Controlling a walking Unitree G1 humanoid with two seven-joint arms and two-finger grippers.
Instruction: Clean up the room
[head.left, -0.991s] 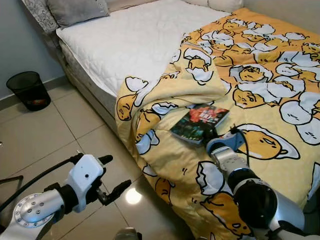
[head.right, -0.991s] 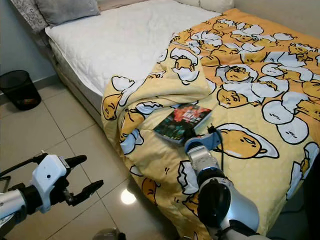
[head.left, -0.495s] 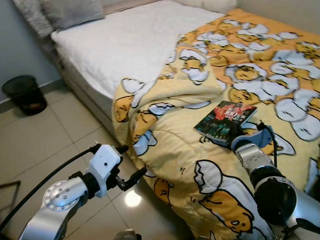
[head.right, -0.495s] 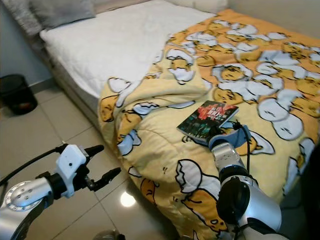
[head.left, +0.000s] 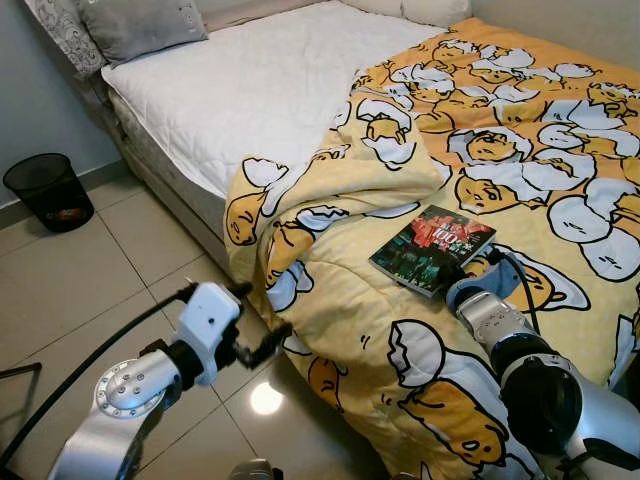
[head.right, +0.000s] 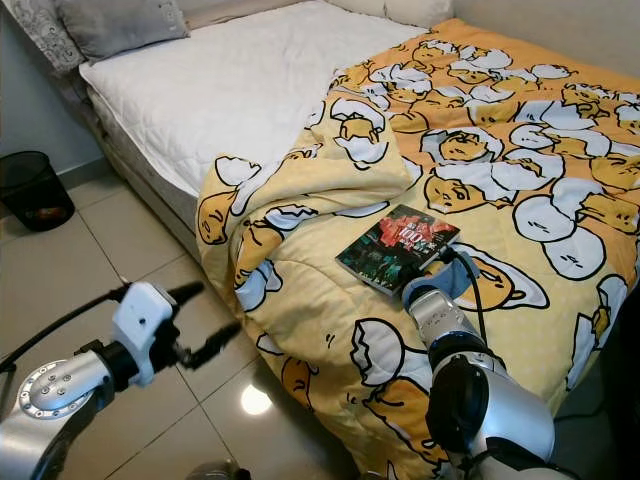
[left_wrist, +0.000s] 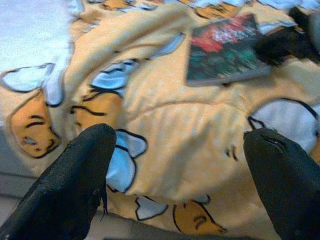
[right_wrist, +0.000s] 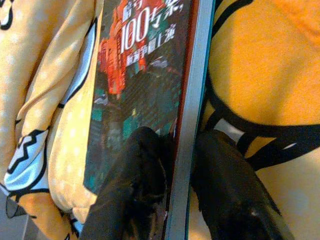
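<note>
Left eye view: bed (head.left: 250, 90) across the upper frame, white quilted mattress bare on the robot's left half, grey pillow (head.left: 140, 22) at the far corner. Yellow cartoon-egg blanket (head.left: 520, 150) over the right half, bunched in a fold near the middle and hanging over the bed's edge to the tiled floor (head.left: 70, 290). Black wastebasket (head.left: 45, 190) on the floor beside the wall, a short gap from the bed. Dark-covered book (head.left: 432, 248) flat on the blanket, near the edge. Right gripper (right_wrist: 175, 165) at the book's near corner, fingers (right_wrist: 137, 180) closed on it, one on the cover and one beneath by the spine. Left gripper (head.left: 262, 322) raised over the floor, just beside the hanging blanket, fingers (left_wrist: 75, 175) spread wide, holding nothing.
</note>
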